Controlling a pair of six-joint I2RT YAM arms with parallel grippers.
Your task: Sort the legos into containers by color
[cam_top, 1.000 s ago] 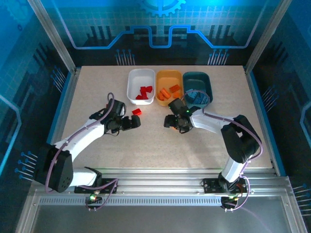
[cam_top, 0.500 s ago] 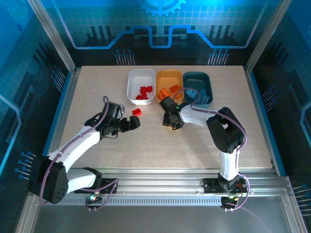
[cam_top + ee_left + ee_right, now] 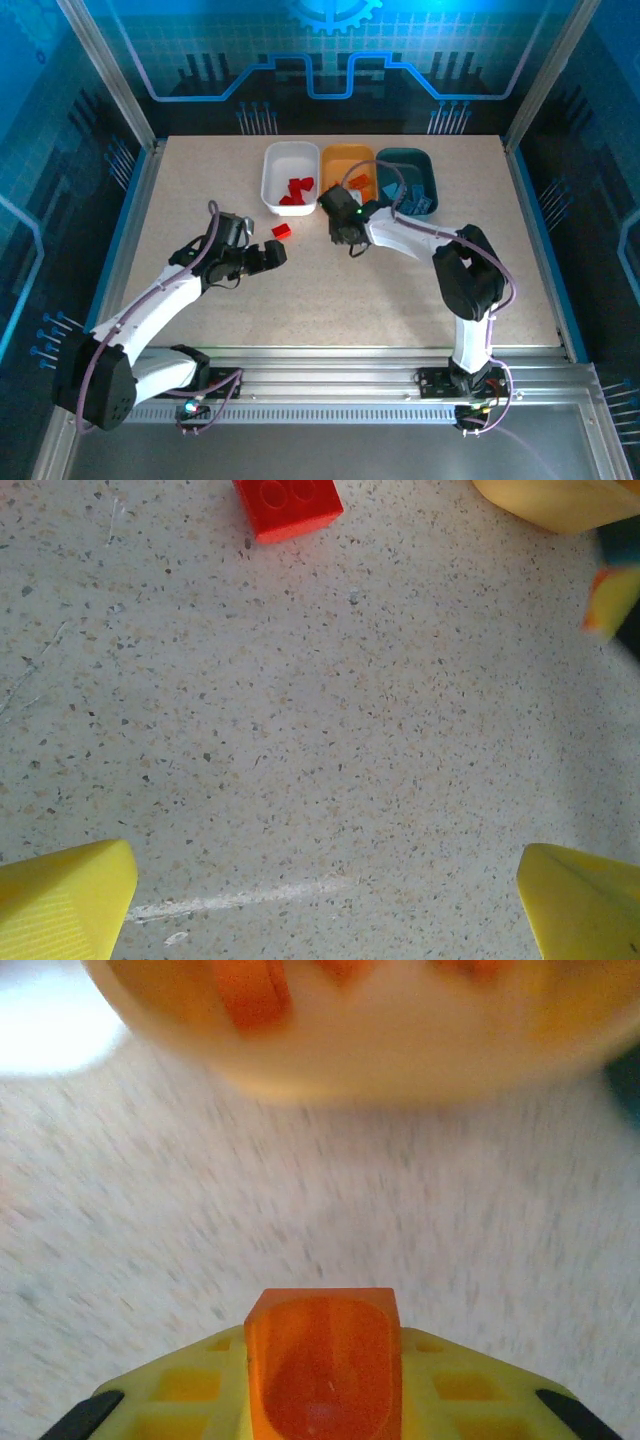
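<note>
Seen from above, three shallow tubs sit side by side at the far part of a speckled table (image 3: 200,190): a white tub (image 3: 272,170) on the left, an orange tub (image 3: 345,156) in the middle and a teal tub (image 3: 400,158) on the right. The white tub holds several red bricks (image 3: 297,190), the orange tub holds orange bricks (image 3: 355,183), and the teal tub holds light blue bricks (image 3: 408,198). One loose red brick (image 3: 281,231) lies on the table just in front of the white tub. The left gripper (image 3: 272,256) hangs near that brick on its near side, its yellow fingers (image 3: 60,900) spread wide with nothing between them; from its wrist camera the red brick (image 3: 290,502) lies ahead of the fingers and clear of them. The right gripper (image 3: 338,222) is just in front of the orange tub and is clenched on a single orange brick (image 3: 322,1360), which sits upright between its yellow pads (image 3: 180,1395). In its blurred wrist view, the rounded near wall of the orange tub (image 3: 400,1050) lies straight ahead, with bare table between it and the held brick.
</note>
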